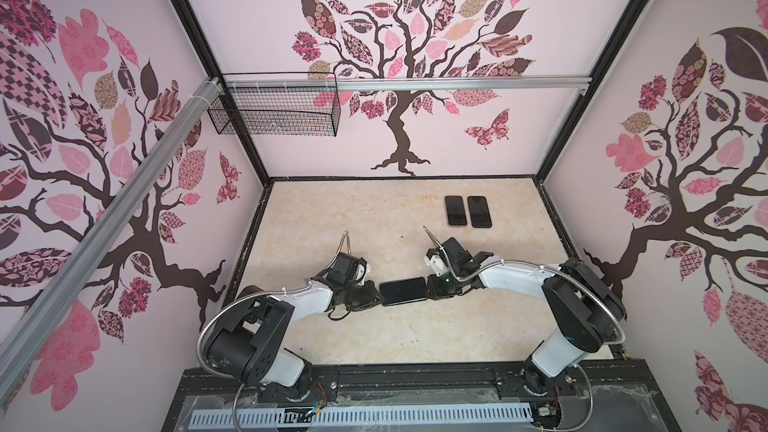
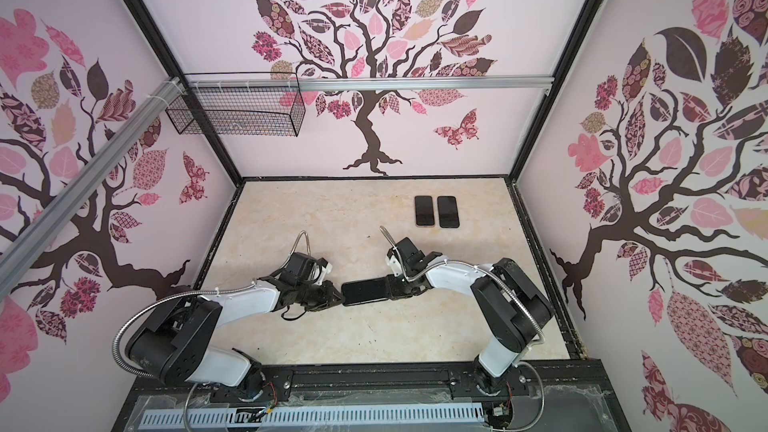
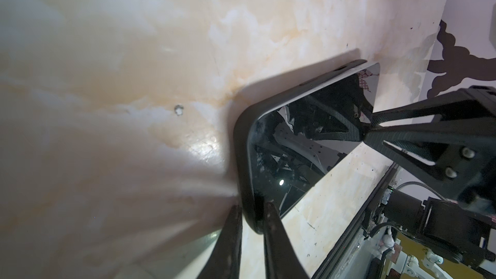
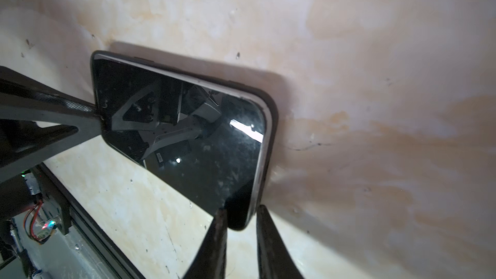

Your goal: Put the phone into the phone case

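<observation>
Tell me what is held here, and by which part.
The phone, in its case, held at both short ends: left tool on one, right tool on the other.

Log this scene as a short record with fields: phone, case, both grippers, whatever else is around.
phone: screen up, crosswise, middle of table
case: black, around the phone; silver phone edge shows above its rim
left gripper: jaws pinch phone and case at one short end
right gripper: jaws pinch the opposite short end
others: two spare phones side by side, table's back right; wire basket on back rail
</observation>
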`<state>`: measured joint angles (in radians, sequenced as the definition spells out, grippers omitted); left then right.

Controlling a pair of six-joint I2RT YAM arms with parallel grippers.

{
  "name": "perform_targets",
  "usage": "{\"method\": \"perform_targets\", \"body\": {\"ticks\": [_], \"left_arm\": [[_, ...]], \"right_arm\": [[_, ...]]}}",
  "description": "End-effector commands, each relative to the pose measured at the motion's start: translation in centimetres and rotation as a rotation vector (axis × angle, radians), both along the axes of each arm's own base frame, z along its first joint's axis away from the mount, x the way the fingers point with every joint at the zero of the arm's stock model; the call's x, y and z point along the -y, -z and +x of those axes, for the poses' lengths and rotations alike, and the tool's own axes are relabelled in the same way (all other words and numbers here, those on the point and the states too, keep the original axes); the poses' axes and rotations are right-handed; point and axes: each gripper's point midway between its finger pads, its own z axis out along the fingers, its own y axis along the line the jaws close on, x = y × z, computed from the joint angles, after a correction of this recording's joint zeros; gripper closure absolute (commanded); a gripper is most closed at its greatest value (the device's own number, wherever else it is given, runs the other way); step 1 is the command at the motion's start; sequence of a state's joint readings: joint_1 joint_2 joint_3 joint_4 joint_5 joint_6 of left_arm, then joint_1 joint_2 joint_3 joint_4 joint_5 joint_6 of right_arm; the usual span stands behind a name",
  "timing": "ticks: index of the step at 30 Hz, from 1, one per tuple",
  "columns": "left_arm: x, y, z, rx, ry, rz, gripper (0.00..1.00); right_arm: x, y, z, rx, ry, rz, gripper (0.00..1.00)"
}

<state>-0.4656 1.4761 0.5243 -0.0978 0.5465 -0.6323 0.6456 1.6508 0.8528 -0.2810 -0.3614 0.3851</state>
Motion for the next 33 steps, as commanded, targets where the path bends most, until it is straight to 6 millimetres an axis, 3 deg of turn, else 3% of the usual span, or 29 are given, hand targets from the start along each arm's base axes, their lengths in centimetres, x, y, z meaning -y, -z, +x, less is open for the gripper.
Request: {"method": "perform_targets", "body": {"ticks": [1, 23, 33], "left_arm": [[0.1, 0.5, 0.1, 0.001, 0.004, 0.006, 0.82], [0.5, 1.6, -0.5, -0.020, 0.018, -0.003, 0.86], [0.5, 1.4, -0.5, -0.015, 0.015, -0.006, 0.86]], "right_arm": [[0.1, 0.9, 0.2, -0.014, -0.006, -0.028, 0.80], [-0.2, 4.7, -1.4, -0.088, -0.063, -0.104, 0.86], [1.5, 6.2, -1.1, -0.043, -0.066, -0.284, 0.86]]}}
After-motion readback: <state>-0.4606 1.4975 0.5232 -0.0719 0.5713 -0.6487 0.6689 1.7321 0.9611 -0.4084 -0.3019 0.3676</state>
